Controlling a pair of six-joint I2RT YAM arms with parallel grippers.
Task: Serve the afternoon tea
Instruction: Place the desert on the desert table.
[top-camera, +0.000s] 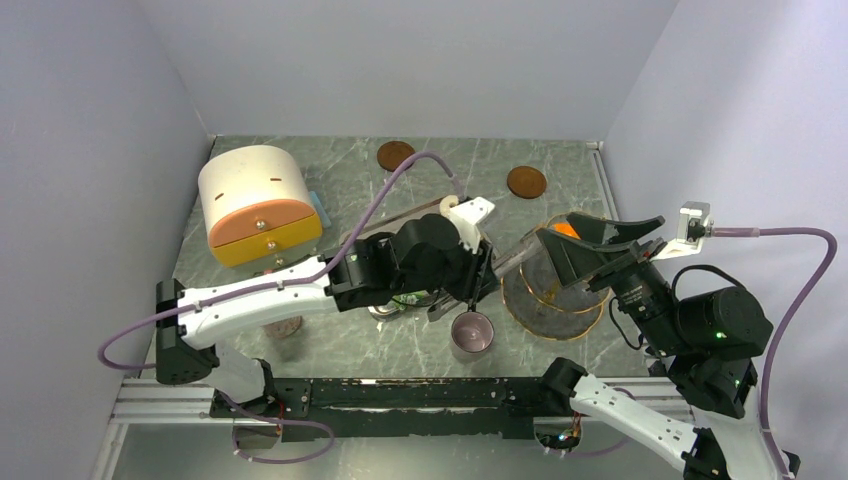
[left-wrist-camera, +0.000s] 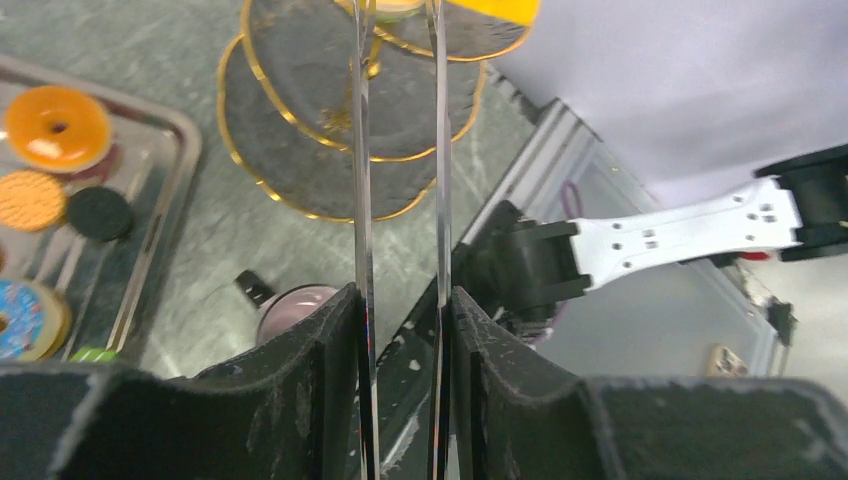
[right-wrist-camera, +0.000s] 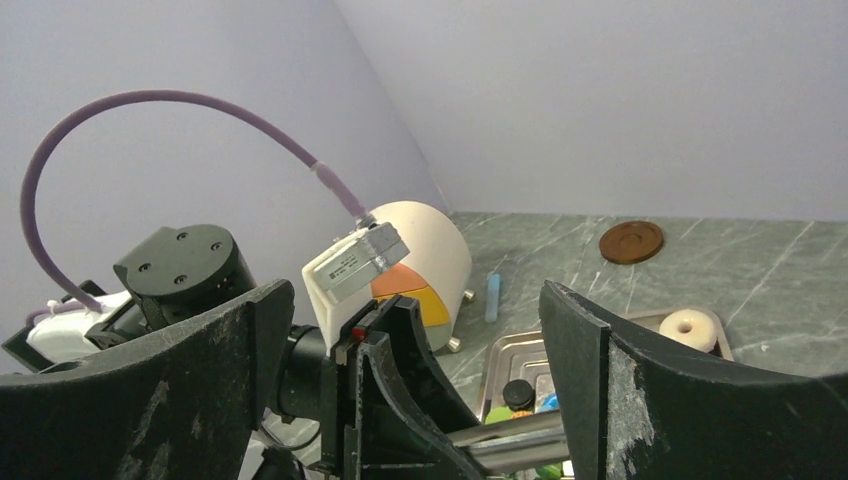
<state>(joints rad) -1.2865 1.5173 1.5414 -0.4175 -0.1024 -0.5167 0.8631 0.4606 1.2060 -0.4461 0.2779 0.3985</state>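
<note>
Your left tool (left-wrist-camera: 400, 300) eases open on the tongs (left-wrist-camera: 363, 150), tips at the tiered stand (left-wrist-camera: 290, 170); your right tool (right-wrist-camera: 410, 330) gapes empty. Likely placing: keep loosening gently.

Tongs (left-wrist-camera: 362, 200), tray (left-wrist-camera: 192, 150), plate stand (left-wrist-camera: 300, 160), box (top-camera: 255, 195), coasters (top-camera: 527, 181).

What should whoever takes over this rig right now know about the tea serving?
Grippers: the left gripper is easing open on tongs that reach over the stand. The right gripper is open and empty, next to the stand.
Done: one orange piece is at the top tier by the tong tips; I cannot tell whether it has been released.
Left: the orange donut, black treat, blue donut, green treat and cream ring lie on the tray. The mug stands on the table between tray and stand.
</note>
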